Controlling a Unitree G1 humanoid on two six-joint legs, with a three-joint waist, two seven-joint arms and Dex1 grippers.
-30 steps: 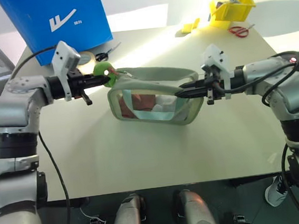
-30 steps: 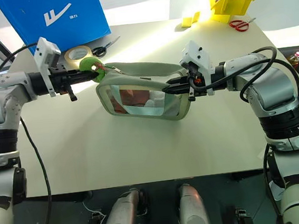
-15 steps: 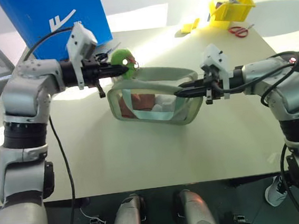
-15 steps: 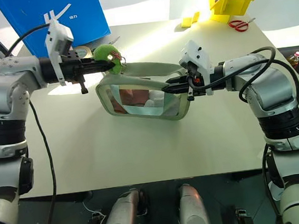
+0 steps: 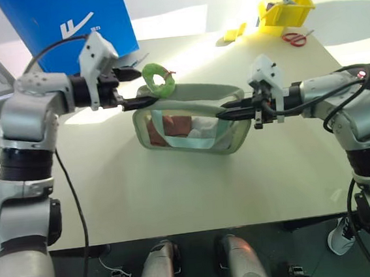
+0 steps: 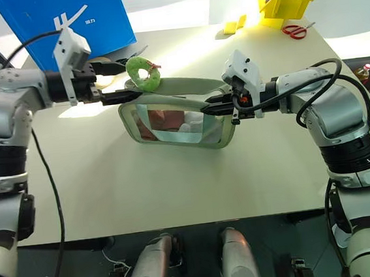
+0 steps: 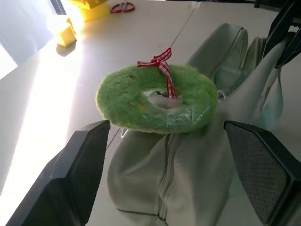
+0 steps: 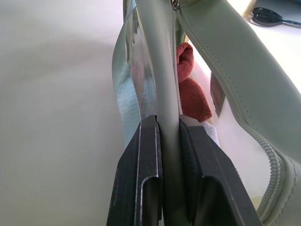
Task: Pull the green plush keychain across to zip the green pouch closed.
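My left tool [image 5: 130, 88] is spread wide, its fingers either side of the green plush keychain [image 5: 157, 78] without gripping it. The keychain sits at the far left corner of the green pouch [image 5: 193, 124] on the bench [image 5: 177, 191]. My right tool [image 5: 225, 113] is clenched on the pouch's right edge.

A pale table [image 5: 177, 191] carries everything, with a tall blue box [image 5: 69, 25] bearing a white logo standing at its far left corner. At the far right sits a yellow bin [image 5: 285, 6], with red-handled scissors [image 5: 295, 38] lying just beside it and a small yellow block [image 5: 232, 34] nearby (sunlight falls across this end). Black-handled scissors [image 6: 126, 55] lie near the foot of the blue box.
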